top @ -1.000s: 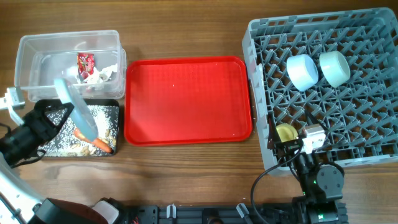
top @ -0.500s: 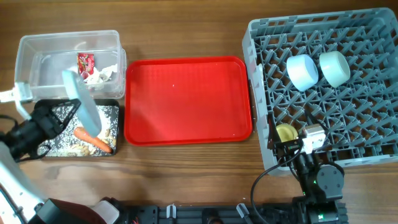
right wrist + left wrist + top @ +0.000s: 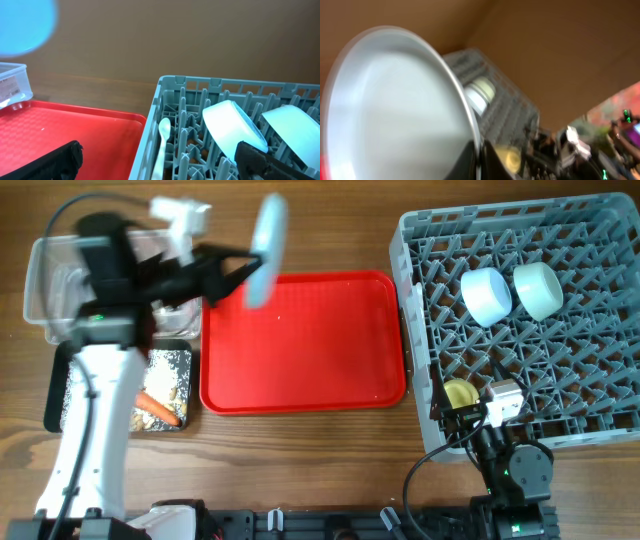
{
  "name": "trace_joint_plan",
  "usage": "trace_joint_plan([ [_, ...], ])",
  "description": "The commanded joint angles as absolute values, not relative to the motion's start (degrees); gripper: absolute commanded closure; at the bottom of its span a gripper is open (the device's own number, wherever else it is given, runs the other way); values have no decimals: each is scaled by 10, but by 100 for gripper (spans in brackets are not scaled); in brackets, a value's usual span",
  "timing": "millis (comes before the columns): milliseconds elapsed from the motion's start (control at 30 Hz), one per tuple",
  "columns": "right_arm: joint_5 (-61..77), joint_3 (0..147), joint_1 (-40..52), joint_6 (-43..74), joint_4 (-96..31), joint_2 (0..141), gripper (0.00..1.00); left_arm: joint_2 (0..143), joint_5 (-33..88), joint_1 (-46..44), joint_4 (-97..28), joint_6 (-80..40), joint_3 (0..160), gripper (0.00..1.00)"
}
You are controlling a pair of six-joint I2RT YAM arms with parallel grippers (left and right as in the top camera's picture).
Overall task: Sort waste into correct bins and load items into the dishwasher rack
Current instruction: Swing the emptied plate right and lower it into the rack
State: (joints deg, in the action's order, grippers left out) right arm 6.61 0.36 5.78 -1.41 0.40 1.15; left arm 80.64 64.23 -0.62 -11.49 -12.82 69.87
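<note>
The left arm [image 3: 95,380] hides most of the clear tub [image 3: 40,280]; the carrot [image 3: 160,407] lies in the black tray [image 3: 55,395]. The left gripper [image 3: 238,268] pinches the blue plate [image 3: 266,248] by its rim, edge-on above the red tray [image 3: 300,340], probably so it slots between the pegs of the rack [image 3: 590,330]. Motion blurs it. The right gripper [image 3: 162,162] sits spread wide, empty, at the rack's front.

The brown wooden table [image 3: 300,455] fills the whole view from above. Its top has long dark and light stripes in the wood that run from side to side. Along its near edge sits a black metal bar [image 3: 330,525] with small parts on it. In the right wrist view, a plain tan surface [image 3: 175,35] rises behind the table's far edge. It looks like a wall. The light is soft and even, with only faint shadows.
</note>
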Motion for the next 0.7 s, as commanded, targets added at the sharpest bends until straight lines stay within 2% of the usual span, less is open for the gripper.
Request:
trace_joint_plan([
  [0, 77, 3, 56, -13, 6, 8, 0, 842, 485, -130, 25, -399, 703, 96],
  [333, 77, 3, 56, -14, 6, 8, 0, 997, 225, -339, 334, -684, 703, 96],
  [500, 77, 3, 56, -14, 6, 8, 0, 1034, 141, -385, 393, -714, 703, 96],
  [667, 77, 3, 56, -14, 6, 8, 0, 1042, 134, -399, 389, -714, 703, 96],
])
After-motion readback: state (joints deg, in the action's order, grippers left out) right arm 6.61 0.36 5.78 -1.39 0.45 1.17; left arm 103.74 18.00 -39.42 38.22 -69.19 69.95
